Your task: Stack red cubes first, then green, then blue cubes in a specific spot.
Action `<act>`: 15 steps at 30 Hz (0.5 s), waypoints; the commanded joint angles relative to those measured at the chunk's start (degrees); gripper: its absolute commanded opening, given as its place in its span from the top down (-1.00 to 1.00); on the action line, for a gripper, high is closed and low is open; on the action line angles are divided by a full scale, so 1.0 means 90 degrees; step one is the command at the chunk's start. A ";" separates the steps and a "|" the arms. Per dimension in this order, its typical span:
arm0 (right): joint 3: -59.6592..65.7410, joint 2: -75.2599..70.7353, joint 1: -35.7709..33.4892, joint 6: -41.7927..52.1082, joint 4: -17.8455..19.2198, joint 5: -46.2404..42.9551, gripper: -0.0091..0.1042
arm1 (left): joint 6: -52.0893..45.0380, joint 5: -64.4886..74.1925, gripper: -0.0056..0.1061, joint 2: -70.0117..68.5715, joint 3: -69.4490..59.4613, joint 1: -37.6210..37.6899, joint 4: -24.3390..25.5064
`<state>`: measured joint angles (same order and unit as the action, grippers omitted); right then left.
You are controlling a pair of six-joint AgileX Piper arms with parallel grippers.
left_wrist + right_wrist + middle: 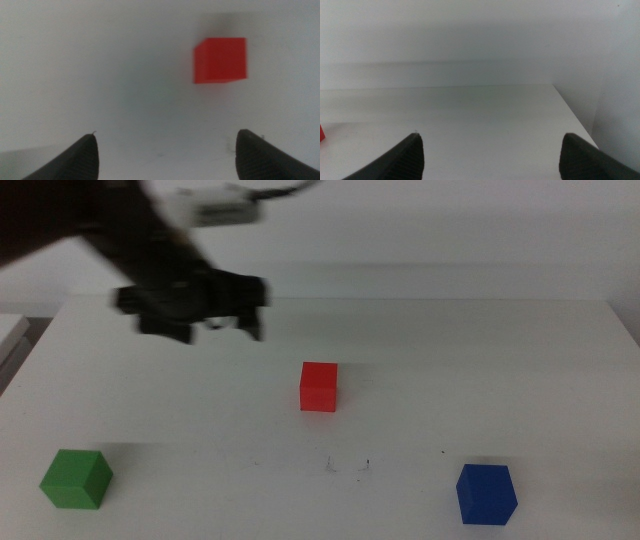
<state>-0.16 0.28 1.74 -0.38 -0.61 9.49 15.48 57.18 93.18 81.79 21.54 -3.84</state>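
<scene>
The left pincer (225, 315) is held spread and empty above the surface (500, 370). The red cube (319, 386) is seen just ahead of it, with bare room all round. The right pincer (490, 150) is spread too, near the surface's edge.

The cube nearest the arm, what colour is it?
Bright red, plainest in the left wrist view.

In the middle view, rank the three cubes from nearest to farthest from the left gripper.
From the left gripper, open above the table's far left:
1. red cube, mid-table, just right of and nearer the camera than the gripper.
2. green cube, front left corner.
3. blue cube, front right.
</scene>
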 commanded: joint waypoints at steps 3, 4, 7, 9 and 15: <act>0.0018 -0.0031 -0.0015 0.0042 0.0068 -0.0049 -0.80 | 0.0192 0.0485 -0.78 0.1019 0.1056 0.0501 0.0049; 0.0018 -0.0031 -0.0015 0.0042 0.0068 -0.0049 -0.80 | 0.0206 0.0485 -0.78 0.1247 0.1227 0.0579 0.0049; 0.0018 -0.0031 -0.0015 0.0042 0.0068 -0.0049 -0.80 | 0.0478 0.0581 -0.78 0.1814 0.1781 0.0842 0.0099; 0.0018 -0.0031 -0.0015 0.0042 0.0068 -0.0049 -0.80 | 0.0626 0.0598 -0.78 0.2168 0.2129 0.0921 0.0099; 0.0018 -0.0031 -0.0015 0.0042 0.0068 -0.0049 -0.80 | 0.0994 0.0838 -0.78 0.3067 0.2894 0.0990 -0.0003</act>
<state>-0.16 0.28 1.74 -0.38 -0.61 9.49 23.11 63.93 119.26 106.45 30.15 -3.64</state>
